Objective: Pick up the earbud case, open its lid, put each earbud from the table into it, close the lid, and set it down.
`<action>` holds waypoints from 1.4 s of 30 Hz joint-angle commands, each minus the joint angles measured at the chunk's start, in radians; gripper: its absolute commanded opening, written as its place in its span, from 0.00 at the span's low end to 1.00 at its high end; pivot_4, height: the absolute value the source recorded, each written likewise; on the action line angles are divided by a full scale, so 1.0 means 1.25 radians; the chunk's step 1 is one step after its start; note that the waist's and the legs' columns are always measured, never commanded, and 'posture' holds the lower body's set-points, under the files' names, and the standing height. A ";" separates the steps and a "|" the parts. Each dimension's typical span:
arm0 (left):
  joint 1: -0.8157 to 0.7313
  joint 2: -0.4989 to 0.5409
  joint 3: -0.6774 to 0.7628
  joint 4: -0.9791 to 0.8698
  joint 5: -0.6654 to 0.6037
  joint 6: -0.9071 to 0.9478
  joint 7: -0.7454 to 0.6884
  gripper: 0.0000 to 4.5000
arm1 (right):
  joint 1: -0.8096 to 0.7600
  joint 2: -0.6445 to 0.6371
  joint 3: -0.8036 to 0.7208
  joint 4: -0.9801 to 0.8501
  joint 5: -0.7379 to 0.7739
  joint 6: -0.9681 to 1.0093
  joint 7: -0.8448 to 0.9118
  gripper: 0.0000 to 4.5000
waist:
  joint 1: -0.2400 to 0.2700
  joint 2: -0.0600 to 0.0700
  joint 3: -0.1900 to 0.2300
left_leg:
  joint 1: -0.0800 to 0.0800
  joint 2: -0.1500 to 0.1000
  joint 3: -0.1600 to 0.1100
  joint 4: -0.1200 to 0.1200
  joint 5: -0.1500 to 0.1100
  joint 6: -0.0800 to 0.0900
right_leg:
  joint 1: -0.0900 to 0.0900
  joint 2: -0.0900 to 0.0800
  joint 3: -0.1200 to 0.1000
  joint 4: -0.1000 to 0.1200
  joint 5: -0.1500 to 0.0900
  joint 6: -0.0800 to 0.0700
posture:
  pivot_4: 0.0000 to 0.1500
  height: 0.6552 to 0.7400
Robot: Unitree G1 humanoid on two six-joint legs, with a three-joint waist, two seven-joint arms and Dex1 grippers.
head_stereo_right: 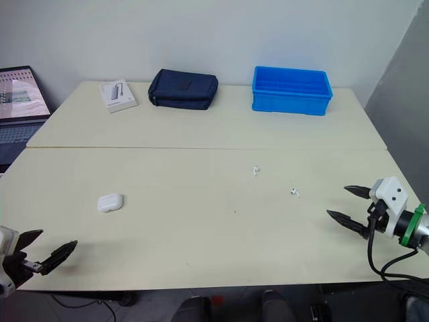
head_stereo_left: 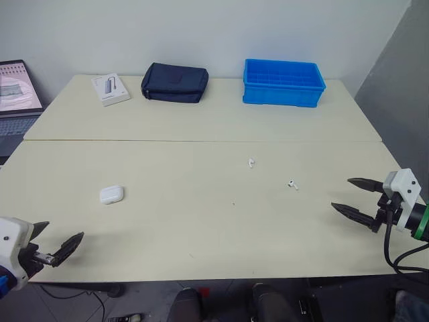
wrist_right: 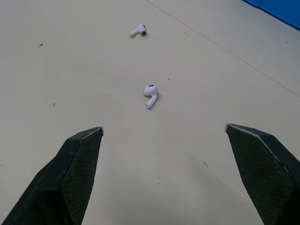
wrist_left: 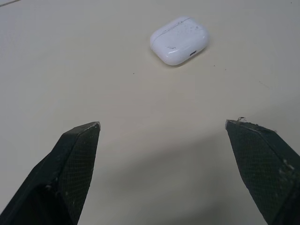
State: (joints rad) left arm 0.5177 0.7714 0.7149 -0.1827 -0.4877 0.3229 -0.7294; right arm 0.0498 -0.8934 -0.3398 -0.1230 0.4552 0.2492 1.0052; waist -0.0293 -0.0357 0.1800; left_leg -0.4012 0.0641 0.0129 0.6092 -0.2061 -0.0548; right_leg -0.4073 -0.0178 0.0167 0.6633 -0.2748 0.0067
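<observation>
Here we are: my left end effector (head_stereo_left: pixel 66 229) hovers low at the bench's (head_stereo_left: pixel 201 228) near left edge, spread wide and holding nothing. Straight ahead of it sits the case (wrist_left: pixel 179 41), white, lying flat on the bench, well apart from my fingertips. Its lid looks shut, though the seam is faint and I can't be certain.

Over on the right, my right end effector (head_stereo_left: pixel 340 192) hangs just above the bench near the right edge, also gaping wide and empty. In front of it lies the near earbud (wrist_right: pixel 150 95), on its side on the bare surface. The far earbud (wrist_right: pixel 138 31) lies beyond that, toward the middle of the bench; the two are apart from each other and not touching anything. Both sit well to the right of the case.

Along the back of the bench: a white box (head_stereo_left: pixel 110 88), a dark pouch (head_stereo_left: pixel 175 82), a blue crate (head_stereo_left: pixel 283 82). A laptop (head_stereo_left: pixel 17 100) sits off the far left.
</observation>
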 commanded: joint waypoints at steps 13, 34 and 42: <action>-0.040 -0.022 0.073 -0.018 -0.058 -0.019 -0.066 1.00 | -0.042 0.002 0.006 0.002 -0.004 -0.016 0.012 0.97 | 0.000 0.000 0.000 | 0.000 0.000 0.000 0.000 0.000 0.000 | 0.001 0.001 0.000 0.000 0.000 0.000 | 1.00 1.00; -0.082 -0.144 0.069 -0.112 -0.147 0.099 0.070 1.00 | -0.072 0.016 0.041 -0.057 0.013 0.010 0.008 0.97 | 0.000 -0.001 -0.001 | 0.001 0.000 0.000 0.001 0.000 0.000 | 0.002 0.001 0.001 0.001 0.001 0.002 | 1.00 1.00; -0.151 -0.298 -0.084 -0.195 -0.077 0.136 0.296 1.00 | -0.233 0.020 0.119 -0.164 0.101 0.153 0.009 0.97 | 0.000 -0.001 -0.001 | 0.001 0.000 -0.001 0.004 0.000 0.000 | 0.003 0.002 0.002 0.002 0.006 0.009 | 1.00 1.00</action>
State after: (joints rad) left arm 0.3375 0.4022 0.6402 -0.3820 -0.6158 0.4921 -0.4134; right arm -0.2114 -0.8624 -0.1872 -0.2765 0.5366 0.4050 1.0125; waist -0.0288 -0.0368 0.1784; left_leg -0.4006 0.0637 0.0115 0.6147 -0.2059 -0.0548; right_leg -0.4039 -0.0150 0.0198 0.6653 -0.2675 0.0181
